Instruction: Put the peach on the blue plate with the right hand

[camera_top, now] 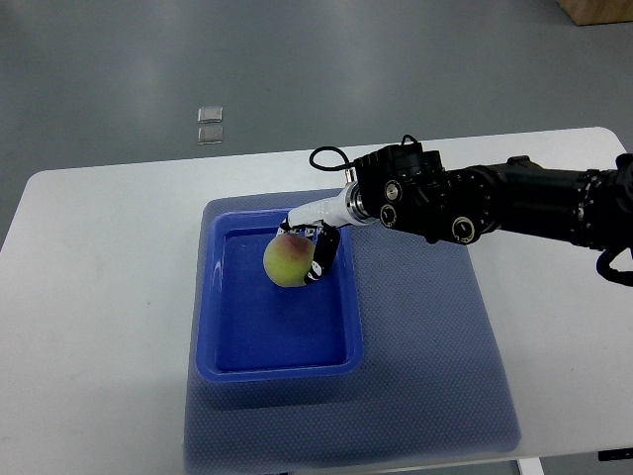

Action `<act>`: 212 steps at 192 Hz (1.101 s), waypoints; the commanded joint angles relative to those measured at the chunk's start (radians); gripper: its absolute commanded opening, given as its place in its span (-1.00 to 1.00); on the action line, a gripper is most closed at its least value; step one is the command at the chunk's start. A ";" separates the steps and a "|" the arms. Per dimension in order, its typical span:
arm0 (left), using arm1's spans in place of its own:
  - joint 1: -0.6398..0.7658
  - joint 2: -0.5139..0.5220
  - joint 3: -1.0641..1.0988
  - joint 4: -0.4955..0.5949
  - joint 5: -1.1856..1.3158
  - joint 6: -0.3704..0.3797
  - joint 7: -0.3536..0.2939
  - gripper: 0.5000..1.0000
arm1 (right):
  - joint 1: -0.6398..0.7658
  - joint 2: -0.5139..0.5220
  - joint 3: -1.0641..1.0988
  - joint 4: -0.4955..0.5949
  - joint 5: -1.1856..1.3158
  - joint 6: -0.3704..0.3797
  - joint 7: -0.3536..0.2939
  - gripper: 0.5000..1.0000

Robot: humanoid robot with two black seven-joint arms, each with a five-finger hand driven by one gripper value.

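On the near edge of the table: we see the front border of a blue textured mat (435, 396), which reaches almost to the table's near side and spreads wide toward the right.
Table: a white table (99, 327) with rounded far corners carries everything; we see bare white surface on the left and along the far side.
Blue plate: on the left part of the mat we find the blue plate (213, 336), a glossy rectangular tray with a raised rim and a flat sunken floor.
Peach: we see the peach (286, 261), yellow-green with a reddish blush, inside the plate's outline, over the far right part of the floor; whether it touches the floor or hangs just above it we cannot tell.
Right hand: our right hand (315, 249) is over the plate's far right corner, its fingers wrapped around the peach, one dark finger curving down the fruit's right side and pale fingers across its top.
Right arm: behind the hand we see a white wrist piece, then bulky black joints with a looped cable on top; the arm runs out to the right edge above the mat and table.
Left arm: we do not see it.
Floor beyond: grey floor lies past the table, with two small clear squares (210, 125) on it and a brown corner (596, 10) at the top right.
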 commanded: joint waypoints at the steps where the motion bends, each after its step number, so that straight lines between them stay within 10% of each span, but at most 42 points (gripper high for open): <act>1: 0.000 0.000 0.000 0.000 0.000 0.001 0.000 1.00 | -0.007 0.000 0.001 -0.002 0.001 -0.012 0.002 0.20; 49: 0.000 0.000 -0.002 0.000 0.000 -0.001 0.000 1.00 | -0.004 0.000 0.008 -0.002 0.008 -0.010 0.002 0.69; 157: 0.000 0.000 -0.003 0.009 -0.002 0.001 0.000 1.00 | 0.062 -0.066 0.428 0.017 0.107 0.070 0.002 0.72; 212: 0.000 0.000 -0.002 -0.017 0.000 -0.001 0.000 1.00 | -0.378 -0.251 1.097 0.009 0.470 0.033 0.043 0.73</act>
